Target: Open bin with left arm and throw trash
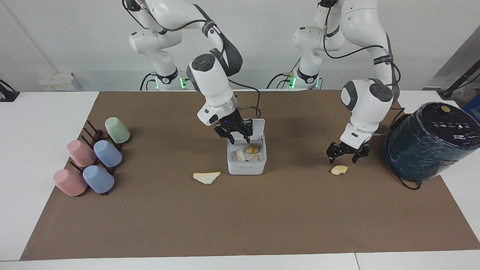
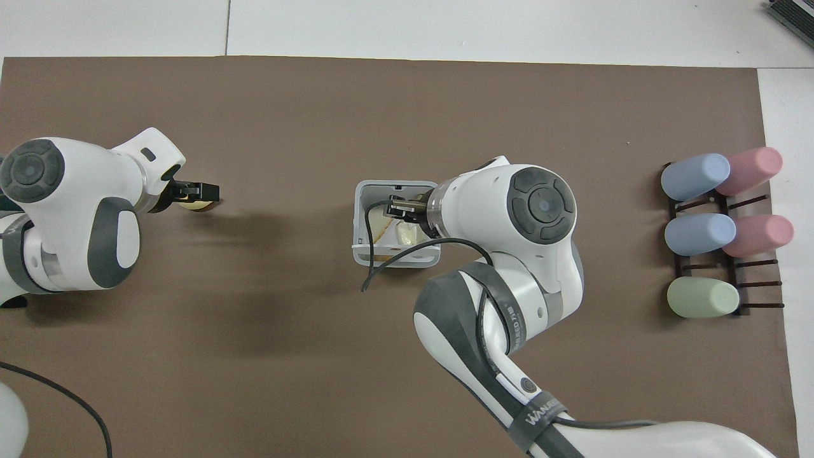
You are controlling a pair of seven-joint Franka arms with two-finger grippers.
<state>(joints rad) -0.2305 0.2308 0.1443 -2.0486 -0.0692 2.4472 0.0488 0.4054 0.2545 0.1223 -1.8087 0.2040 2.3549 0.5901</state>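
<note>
The worktop (image 1: 262,225) under its brown mat carries everything I work with. Largest on it is the dark teal cylinder (image 1: 431,142) at my left arm's end; at my right arm's end a rack holds the pastel cups (image 1: 93,161) lying on their sides.

The bin (image 1: 246,168) sits mid-worktop with its lid tipped up toward me, and scraps lie inside it, the white tissue wad (image 1: 237,155) among them. My right pincer (image 1: 240,140) hangs just over the open bin, above the tissue, its fingers spread and holding nothing.

The flat tan piece (image 1: 206,177) lies on the mat just beside the bin, toward my right arm's end and slightly farther from me.

My left pincer (image 1: 347,159) hovers directly over the yellowish peel bit (image 1: 339,170), close above it, its fingers wide apart and empty. That peel lies between the bin and the teal cylinder.
</note>
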